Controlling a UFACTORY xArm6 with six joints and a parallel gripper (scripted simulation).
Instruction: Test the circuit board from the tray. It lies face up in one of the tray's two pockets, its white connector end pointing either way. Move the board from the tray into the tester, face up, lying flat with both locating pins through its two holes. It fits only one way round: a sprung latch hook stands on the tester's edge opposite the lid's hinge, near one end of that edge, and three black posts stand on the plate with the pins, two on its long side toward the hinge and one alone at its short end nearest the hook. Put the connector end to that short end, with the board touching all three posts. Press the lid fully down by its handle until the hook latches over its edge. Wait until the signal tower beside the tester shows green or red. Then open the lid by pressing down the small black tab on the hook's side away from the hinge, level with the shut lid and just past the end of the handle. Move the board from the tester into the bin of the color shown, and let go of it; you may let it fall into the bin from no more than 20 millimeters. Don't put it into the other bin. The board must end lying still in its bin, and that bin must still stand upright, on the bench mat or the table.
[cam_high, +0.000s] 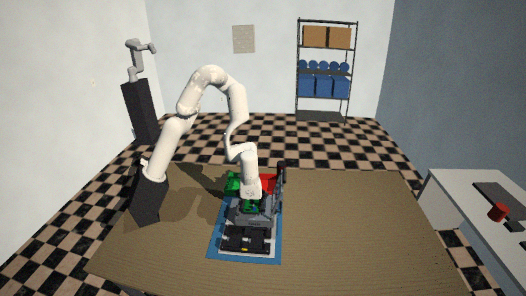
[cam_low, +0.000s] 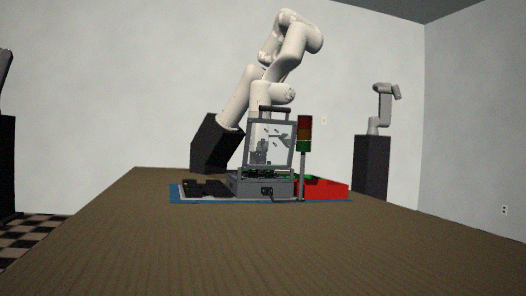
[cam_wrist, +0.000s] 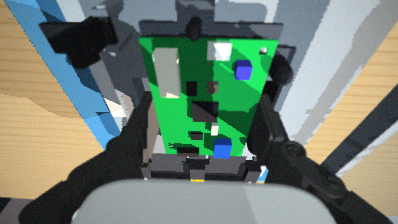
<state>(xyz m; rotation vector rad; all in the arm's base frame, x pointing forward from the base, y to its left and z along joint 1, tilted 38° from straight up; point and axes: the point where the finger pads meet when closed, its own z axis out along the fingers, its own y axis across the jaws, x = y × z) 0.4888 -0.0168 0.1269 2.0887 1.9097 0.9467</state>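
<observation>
The green circuit board (cam_wrist: 175, 120) (cam_high: 247, 206) is face up, low on the grey tester (cam_high: 252, 218) (cam_low: 270, 186), its long sides between my fingers. My gripper (cam_wrist: 205, 106) is shut on it. The board's far end is close to a black post (cam_wrist: 194, 27). Whether the pins pass through its holes is hidden. The lid (cam_low: 246, 145) stands open. A black hook part (cam_wrist: 80, 42) shows left of the board in the wrist view. The black tray (cam_high: 230, 246) holds no visible board. The signal tower (cam_low: 304, 134) shows no clearly lit lamp.
The green bin (cam_high: 231, 185) and the red bin (cam_high: 270, 180) (cam_low: 327, 190) stand behind the tester on the blue bench mat (cam_high: 215, 247). The tower and raised lid stand close to the arm on the hinge side.
</observation>
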